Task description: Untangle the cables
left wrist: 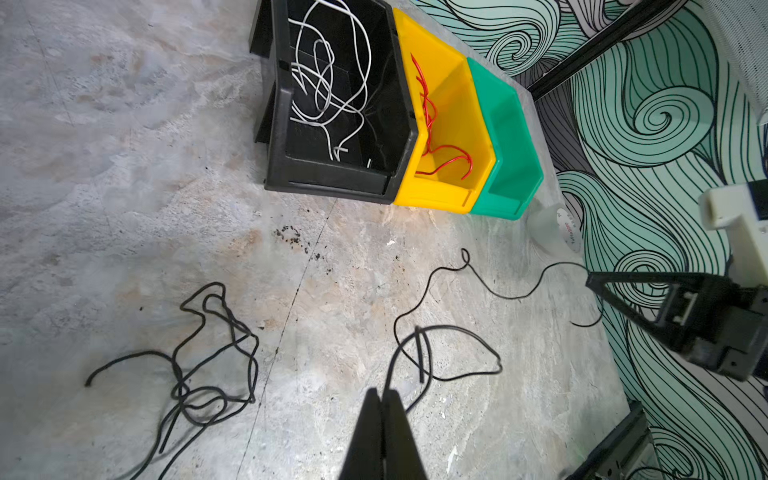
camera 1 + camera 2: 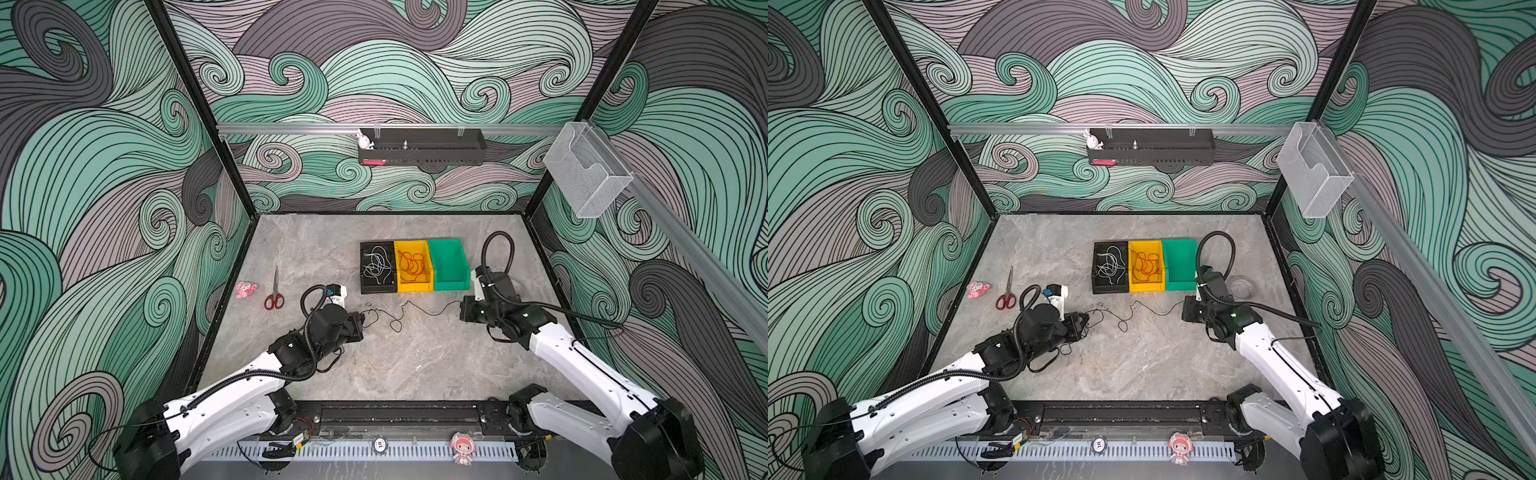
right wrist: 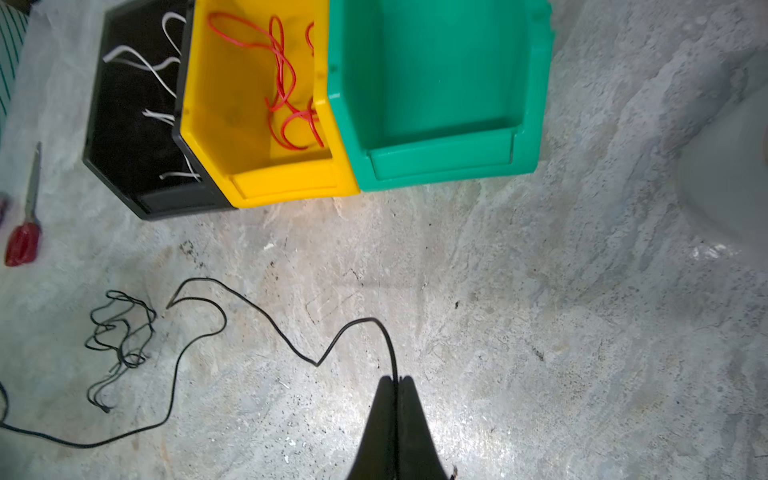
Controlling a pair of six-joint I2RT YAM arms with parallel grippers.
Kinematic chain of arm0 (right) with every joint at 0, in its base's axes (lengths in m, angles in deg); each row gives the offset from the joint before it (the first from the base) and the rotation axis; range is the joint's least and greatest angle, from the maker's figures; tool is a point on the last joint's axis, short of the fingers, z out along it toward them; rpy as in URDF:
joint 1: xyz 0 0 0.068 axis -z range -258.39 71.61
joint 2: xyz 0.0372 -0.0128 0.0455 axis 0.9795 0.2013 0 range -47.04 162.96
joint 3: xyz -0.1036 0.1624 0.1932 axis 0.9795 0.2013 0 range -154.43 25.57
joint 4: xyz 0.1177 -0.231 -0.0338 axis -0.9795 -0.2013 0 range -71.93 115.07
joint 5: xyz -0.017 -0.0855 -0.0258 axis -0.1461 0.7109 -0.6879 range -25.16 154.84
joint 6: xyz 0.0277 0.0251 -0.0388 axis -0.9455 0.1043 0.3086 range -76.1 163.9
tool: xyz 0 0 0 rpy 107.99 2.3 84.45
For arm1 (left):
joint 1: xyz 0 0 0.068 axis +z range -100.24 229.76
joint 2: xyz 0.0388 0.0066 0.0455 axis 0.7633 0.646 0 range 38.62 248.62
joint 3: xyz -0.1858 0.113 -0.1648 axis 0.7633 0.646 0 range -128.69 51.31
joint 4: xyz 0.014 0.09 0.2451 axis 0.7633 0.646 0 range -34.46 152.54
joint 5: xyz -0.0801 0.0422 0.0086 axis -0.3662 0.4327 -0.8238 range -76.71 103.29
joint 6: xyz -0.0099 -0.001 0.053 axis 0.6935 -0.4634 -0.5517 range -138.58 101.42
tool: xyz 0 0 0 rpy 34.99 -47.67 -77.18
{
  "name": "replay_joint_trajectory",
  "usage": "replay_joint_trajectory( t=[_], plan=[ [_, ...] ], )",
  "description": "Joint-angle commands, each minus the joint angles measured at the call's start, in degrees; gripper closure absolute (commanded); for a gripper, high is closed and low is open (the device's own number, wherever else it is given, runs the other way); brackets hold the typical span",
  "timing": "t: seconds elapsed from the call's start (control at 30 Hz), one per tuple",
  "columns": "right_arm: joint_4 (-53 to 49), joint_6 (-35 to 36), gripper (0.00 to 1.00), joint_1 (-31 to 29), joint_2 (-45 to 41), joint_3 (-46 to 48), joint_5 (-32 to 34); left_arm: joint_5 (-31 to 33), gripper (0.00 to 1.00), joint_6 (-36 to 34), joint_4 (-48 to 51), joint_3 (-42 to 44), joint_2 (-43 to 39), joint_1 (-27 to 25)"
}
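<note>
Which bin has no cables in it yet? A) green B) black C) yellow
A: the green bin shows only its bare floor, while the black bin holds white cables and the yellow bin holds red cables.

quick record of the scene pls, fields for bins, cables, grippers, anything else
black bin: white cables inside
yellow bin: red cables inside
green bin: empty
table: long black cable runs between the grippers; black tangle lies apart, nearer the left one
left gripper: shut on the long black cable
right gripper: shut on the long black cable
off to the left: scissors, pink toy
</note>
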Motion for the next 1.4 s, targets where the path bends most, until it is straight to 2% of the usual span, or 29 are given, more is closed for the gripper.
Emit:
replay_joint_trajectory(
  t=[0.0,0.17,0.33,0.47,0.57,0.67,0.87,0.97,1.1,1.2,1.37],
  plan=[
    [-0.9,-0.7,0.99,2.8,-1.1,-3.8,-1.2,-1.6,1.00,-2.5,-0.3,-5.2,2.8,0.8],
    [-1.3,-0.9,0.99,7.9,-2.3,-7.8,-2.9,-5.8,1.00,-4.4,-3.1,-10.8,10.2,2.4],
    [-1.3,-1.8,0.99,12.9,-0.9,-12.8,-8.9,-12.8,1.00,-5.9,-5.3,-21.4,22.5,3.5],
    [-1.3,-1.8,0.99,13.0,1.6,-16.2,-12.2,-20.3,1.00,-7.7,-2.7,-34.0,34.2,3.8],
    [-1.0,-1.7,0.98,13.0,3.8,-17.8,-13.5,-24.9,1.00,-7.4,-4.6,-40.1,40.7,3.9],
    [-0.9,-1.8,0.98,13.1,4.4,-19.3,-13.3,-27.3,1.00,-6.9,-9.2,-43.9,45.7,3.9],
    [-2.3,0.2,0.98,14.0,4.0,-23.5,-8.1,-31.0,1.00,-5.5,-6.6,-56.8,57.9,3.9],
    [-0.5,0.5,0.98,15.6,5.7,-24.6,-7.1,-31.7,1.00,-4.2,-7.3,-61.2,63.1,3.8],
    [8.1,-2.2,0.98,18.8,8.4,-23.3,-13.2,-30.7,1.00,-2.8,-8.1,-66.5,68.7,3.9],
    [13.9,-3.6,0.98,19.4,10.0,-22.4,-16.9,-28.4,1.00,-1.2,-8.9,-69.7,72.4,3.8],
    [17.5,-3.7,0.98,19.9,12.7,-23.5,-20.0,-22.6,1.00,-1.3,-6.4,-75.6,78.0,3.3]
  ],
)
